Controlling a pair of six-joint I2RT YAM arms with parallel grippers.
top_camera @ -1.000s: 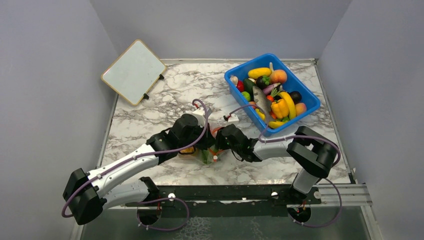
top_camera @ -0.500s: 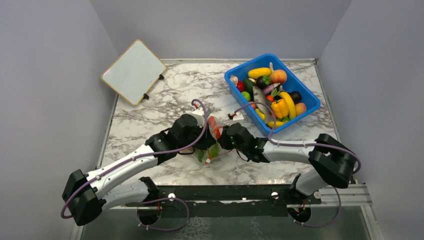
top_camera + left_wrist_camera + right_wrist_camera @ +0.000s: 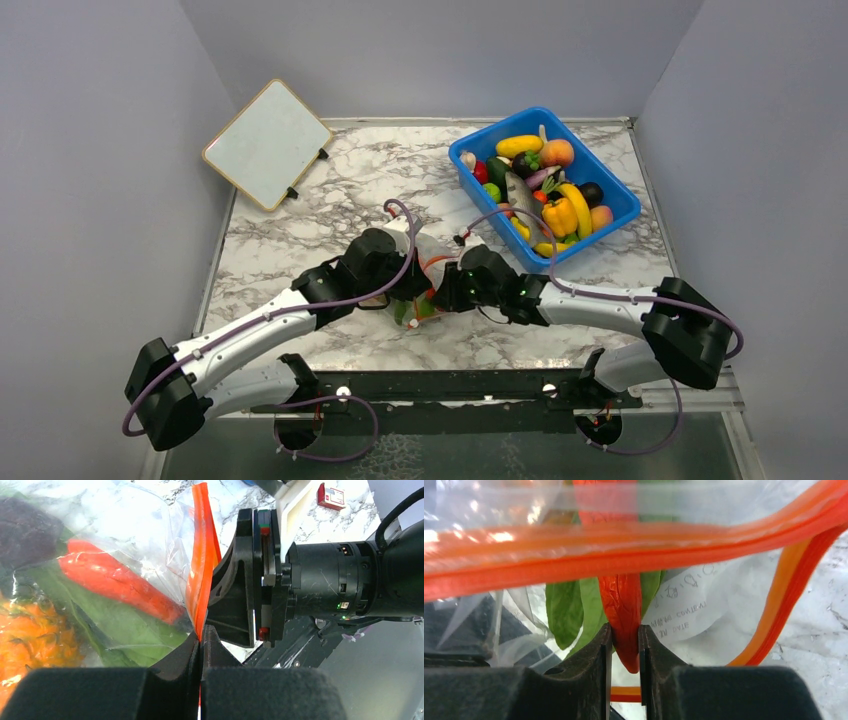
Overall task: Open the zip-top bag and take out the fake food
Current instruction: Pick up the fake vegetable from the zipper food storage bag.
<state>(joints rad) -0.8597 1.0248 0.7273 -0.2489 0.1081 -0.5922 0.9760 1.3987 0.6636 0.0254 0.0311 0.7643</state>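
My left claw (image 3: 201,636) was pressed together on the orange zip strip (image 3: 200,570) of the zip-top bag (image 3: 135,525). My right claw (image 3: 624,632) pinched the tip of a red pepper (image 3: 621,597), with a green leaf (image 3: 569,607) just behind it. The bag was between both claws, over the marble table (image 3: 330,190). Farther away, on the right, stood the blue bin (image 3: 592,240).

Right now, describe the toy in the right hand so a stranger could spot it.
At the marble table's near middle is the clear zip-top bag. The right hand pinches a long red pepper there, wrinkled and tapered, unlike the flat green leaf behind it.
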